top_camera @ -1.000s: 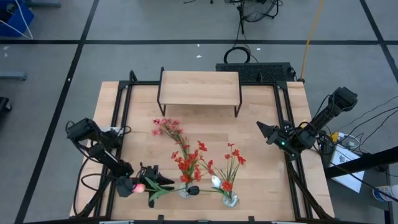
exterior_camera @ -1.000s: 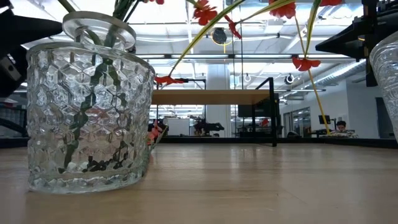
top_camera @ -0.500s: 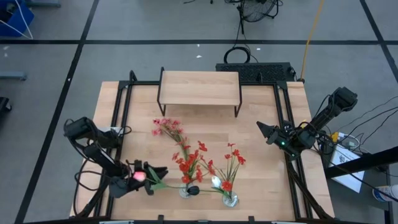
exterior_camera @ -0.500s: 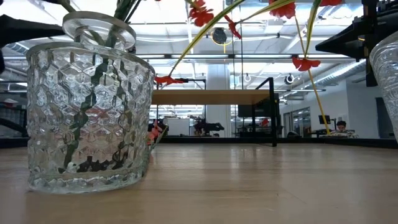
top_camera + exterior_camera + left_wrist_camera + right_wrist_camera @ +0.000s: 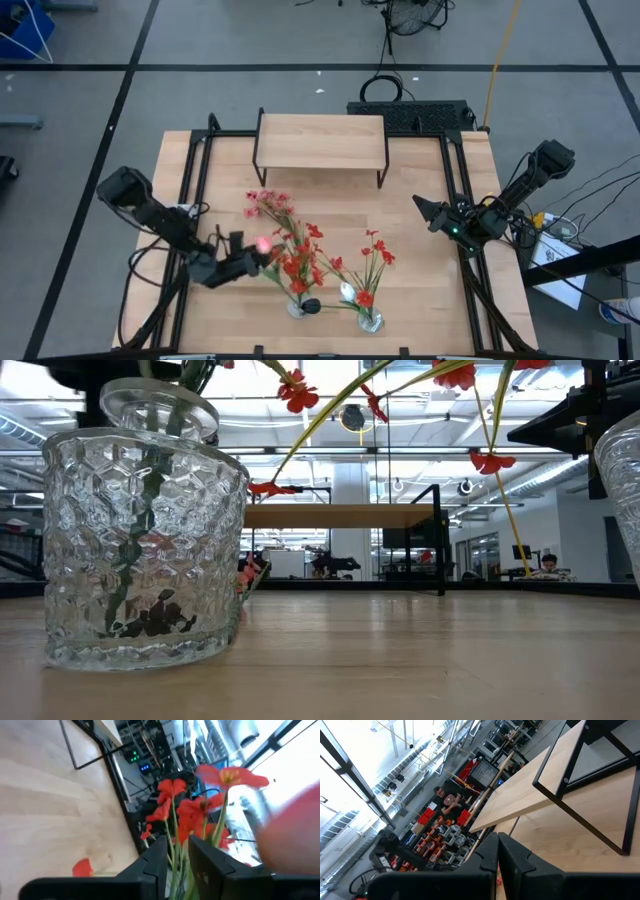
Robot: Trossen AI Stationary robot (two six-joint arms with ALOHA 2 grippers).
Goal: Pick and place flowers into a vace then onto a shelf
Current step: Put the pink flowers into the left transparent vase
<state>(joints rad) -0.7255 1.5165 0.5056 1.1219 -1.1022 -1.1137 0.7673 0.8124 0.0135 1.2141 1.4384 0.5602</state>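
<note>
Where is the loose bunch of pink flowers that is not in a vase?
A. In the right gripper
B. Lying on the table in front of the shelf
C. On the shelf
B: the pink flowers lie flat on the table, between the empty shelf and the two vases.

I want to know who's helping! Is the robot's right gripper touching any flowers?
Apart. The high view shows the right gripper waiting by the table's right edge, with bare wood between it and the nearest flowers.

bare tabletop (image 5: 420,290) right of vases (image 5: 335,305); flowers (image 5: 300,255) crowd centre, shelf (image 5: 320,140) behind.
</note>
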